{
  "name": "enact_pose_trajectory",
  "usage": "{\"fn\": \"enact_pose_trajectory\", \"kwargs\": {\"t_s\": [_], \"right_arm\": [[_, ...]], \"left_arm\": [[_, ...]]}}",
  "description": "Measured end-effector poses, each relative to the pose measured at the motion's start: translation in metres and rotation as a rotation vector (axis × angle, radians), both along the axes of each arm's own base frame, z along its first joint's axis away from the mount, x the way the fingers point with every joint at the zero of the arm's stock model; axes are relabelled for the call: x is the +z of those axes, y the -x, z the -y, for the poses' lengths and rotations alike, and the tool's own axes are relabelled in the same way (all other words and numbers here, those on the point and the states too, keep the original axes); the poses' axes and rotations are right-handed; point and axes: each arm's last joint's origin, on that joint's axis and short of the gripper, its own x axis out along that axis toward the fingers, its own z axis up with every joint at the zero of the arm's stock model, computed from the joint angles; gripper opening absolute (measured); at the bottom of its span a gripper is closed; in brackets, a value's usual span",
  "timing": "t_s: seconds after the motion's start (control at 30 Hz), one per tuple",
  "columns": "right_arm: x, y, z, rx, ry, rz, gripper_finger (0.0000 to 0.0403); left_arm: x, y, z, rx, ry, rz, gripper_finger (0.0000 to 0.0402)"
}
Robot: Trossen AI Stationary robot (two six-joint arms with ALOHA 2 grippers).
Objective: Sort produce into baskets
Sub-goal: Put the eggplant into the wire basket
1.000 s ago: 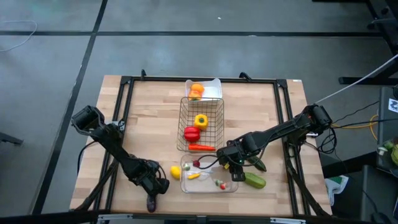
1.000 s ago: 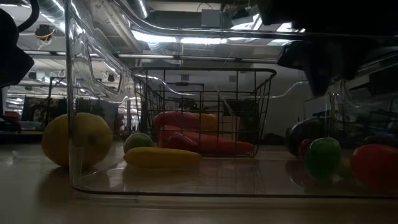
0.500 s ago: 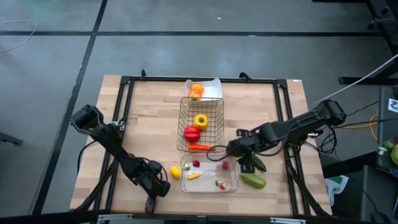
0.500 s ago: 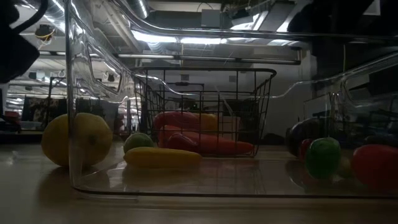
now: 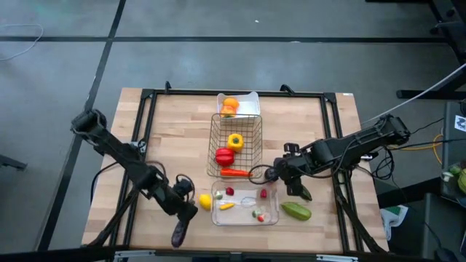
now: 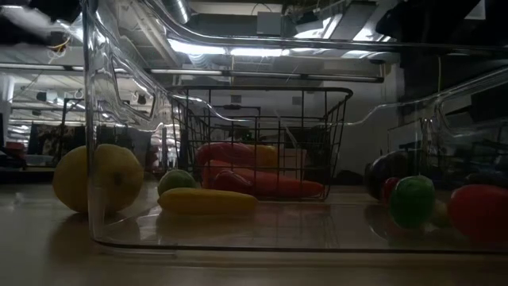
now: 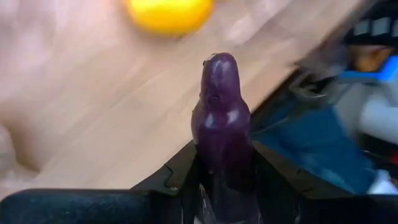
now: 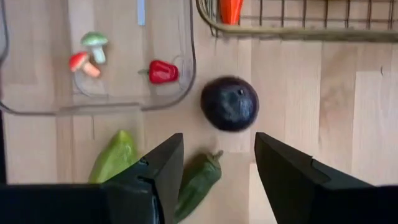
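Left wrist view, your left tool (image 7: 224, 180) clamped on an eggplant (image 7: 222, 124), lemon (image 7: 168, 14) beyond; right wrist view, your right tool (image 8: 214, 171) parted, empty, above a dark round fruit (image 8: 229, 102) on the worktop (image 8: 348, 124).

A wooden table (image 5: 175, 138) with a black frame (image 5: 145, 98) stands on a grey floor (image 5: 218, 44) crossed by dark seams, upper half of the high view. A white cable (image 5: 22, 33) loops at the upper left; more cables (image 5: 422, 138) and clutter crowd the right edge. In the low view, ceiling strip lights (image 6: 238, 49) glow across the top centre over a dim room.
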Motion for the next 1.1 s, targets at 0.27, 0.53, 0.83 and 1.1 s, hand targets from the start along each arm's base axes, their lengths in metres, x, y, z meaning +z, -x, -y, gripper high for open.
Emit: {"fn": "enact_pose_trajectory", "kwargs": {"t_s": [0.27,0.53,0.83,1.1], "right_arm": [[-0.001,0.002,0.002,-0.011,0.043,-0.018,0.0198],[0.000,0.001,0.002,-0.022,0.070,0.005,0.0198],[0.000,0.000,0.002,-0.024,0.067,0.013,0.0198],[0.000,-0.002,0.002,-0.028,0.065,0.040,0.0198]], "left_arm": [[0.045,0.002,-0.044,0.086,-0.156,0.298,0.0120],[0.070,-0.014,-0.101,0.200,-0.553,0.519,0.0120],[0.066,-0.039,-0.167,0.188,-0.895,0.450,0.0120],[0.038,-0.059,-0.211,0.162,-1.032,0.276,0.0120]]}}
